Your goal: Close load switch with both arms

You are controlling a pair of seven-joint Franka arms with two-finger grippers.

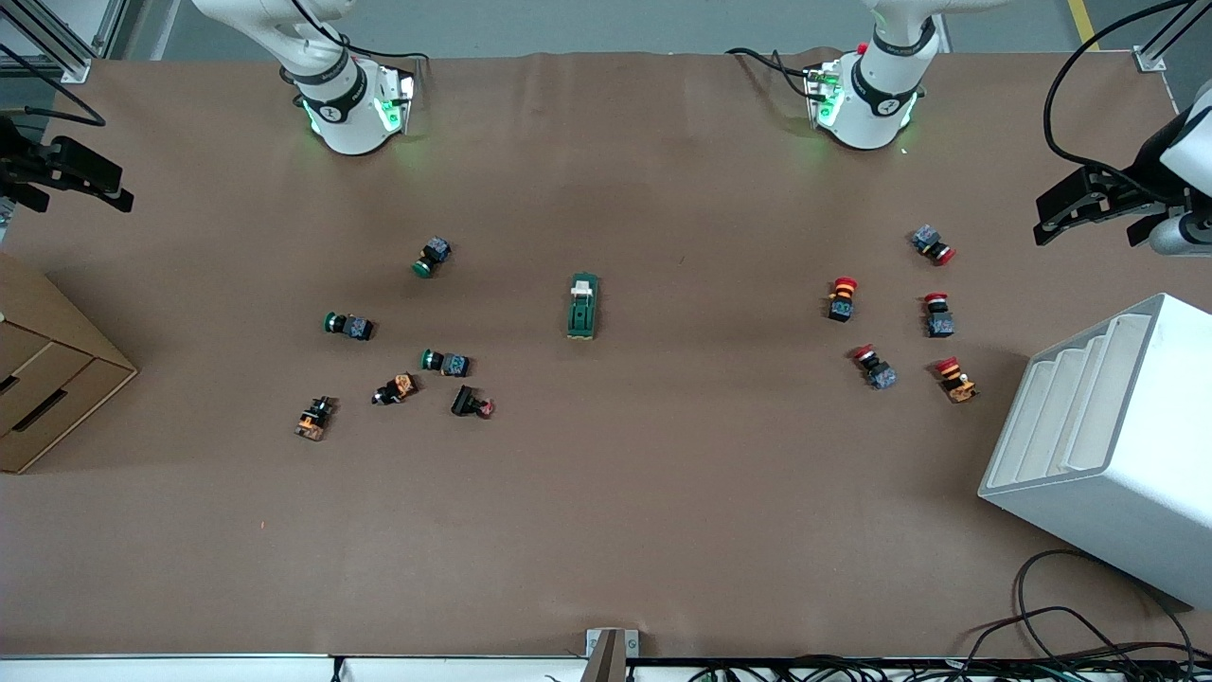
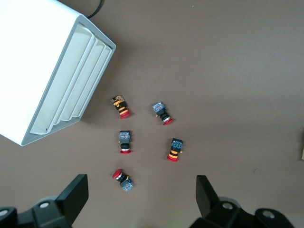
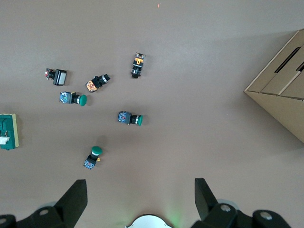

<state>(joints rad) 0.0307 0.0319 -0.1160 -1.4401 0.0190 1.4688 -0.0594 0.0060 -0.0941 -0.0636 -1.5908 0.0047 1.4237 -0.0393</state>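
Front view: load switch (image 1: 582,306) mid-table, white bin (image 1: 1108,445) (ribbed inside), left claw (image 2: 142,197) and right claw (image 3: 141,197) wide open, holding nothing.

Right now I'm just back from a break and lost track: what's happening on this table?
Nothing is being handled yet. The load switch lies untouched mid-table between the green-capped push-buttons and the red-capped push-buttons. The left gripper waits open above the white rack; the right gripper waits open near the cardboard box.
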